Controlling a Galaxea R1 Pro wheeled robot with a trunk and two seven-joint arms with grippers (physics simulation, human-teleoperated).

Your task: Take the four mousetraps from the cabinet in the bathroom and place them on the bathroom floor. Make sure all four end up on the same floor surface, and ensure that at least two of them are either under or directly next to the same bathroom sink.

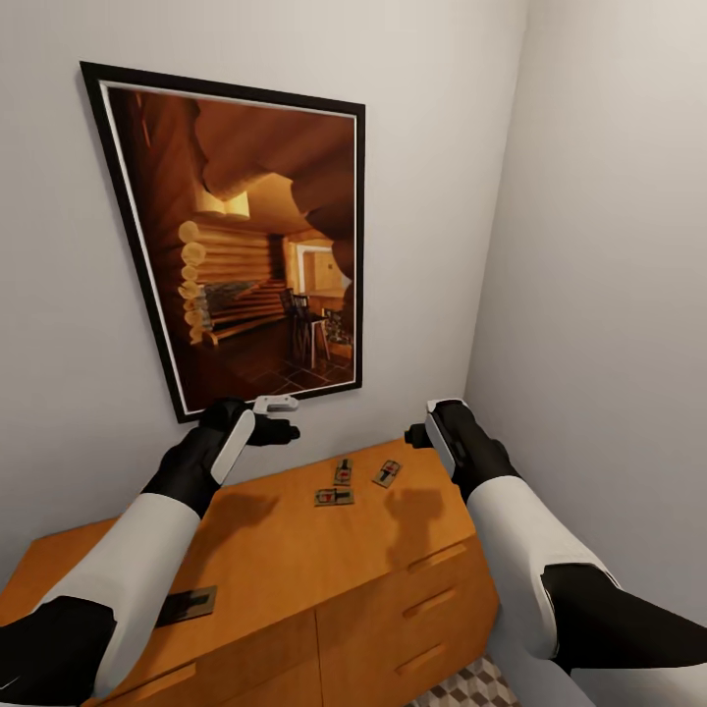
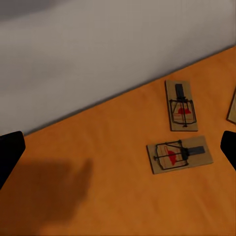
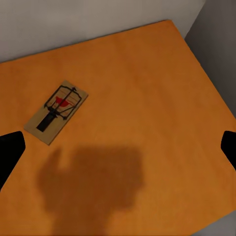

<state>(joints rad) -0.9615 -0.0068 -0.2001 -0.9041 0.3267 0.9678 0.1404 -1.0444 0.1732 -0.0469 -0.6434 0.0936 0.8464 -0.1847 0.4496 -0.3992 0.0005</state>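
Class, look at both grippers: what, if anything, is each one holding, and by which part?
Nothing. Left gripper and right gripper hang open above the cabinet.

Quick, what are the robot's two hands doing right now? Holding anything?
Left gripper: open, holding nothing, above the cabinet.
Right gripper: open, holding nothing, above the cabinet top near a mousetrap.

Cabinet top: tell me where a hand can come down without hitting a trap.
On the cabinet, bare wood lies between the three grouped mousetraps and the lone mousetrap near the front left edge, and on the right corner beyond the group. Crowded: mid-back, where the three sit close together. Both the left gripper and right gripper hover above.
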